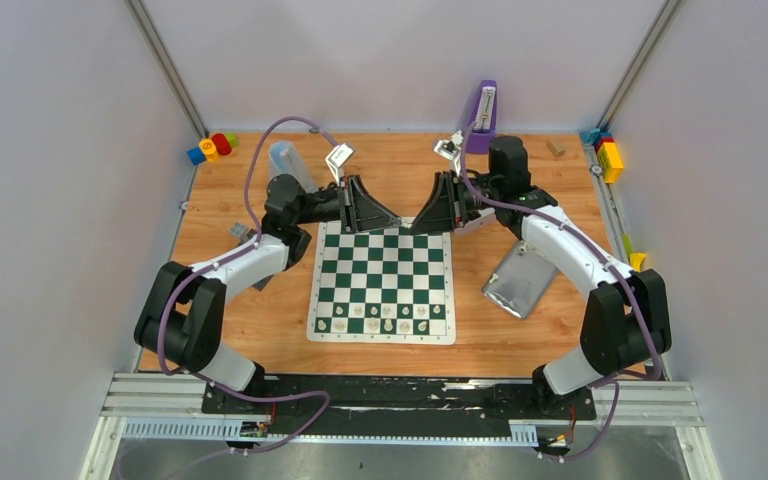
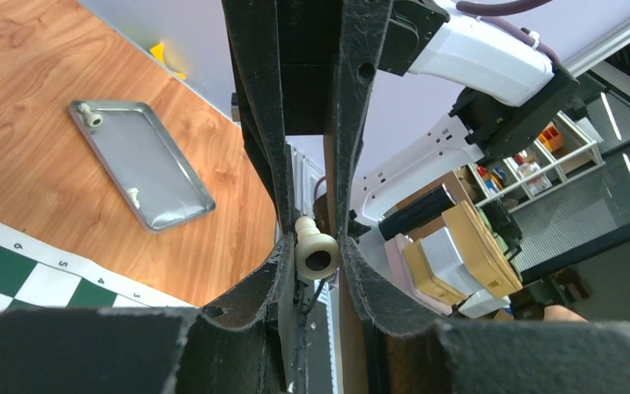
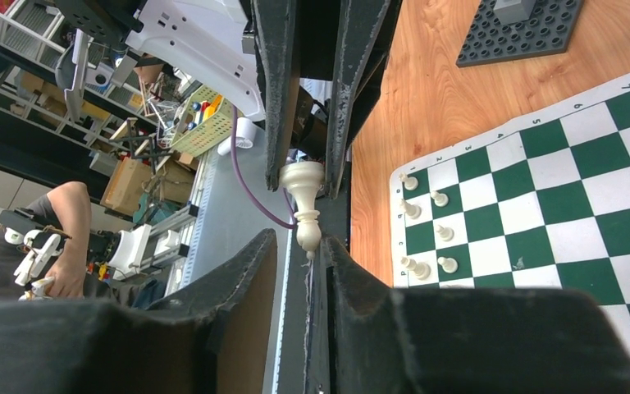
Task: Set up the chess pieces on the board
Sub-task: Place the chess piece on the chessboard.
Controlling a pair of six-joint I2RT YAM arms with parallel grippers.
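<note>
Both arms angled inward, tip to tip: left gripper clamps 1 chess piece; right gripper jaws narrow around it, contact unclear.

dark green-and-white checked board, cream-white chess pieces, silver tray

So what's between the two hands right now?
A cream chess piece, gripped in the left hand with its head pointing toward the right hand; both wrist views show it.
</note>
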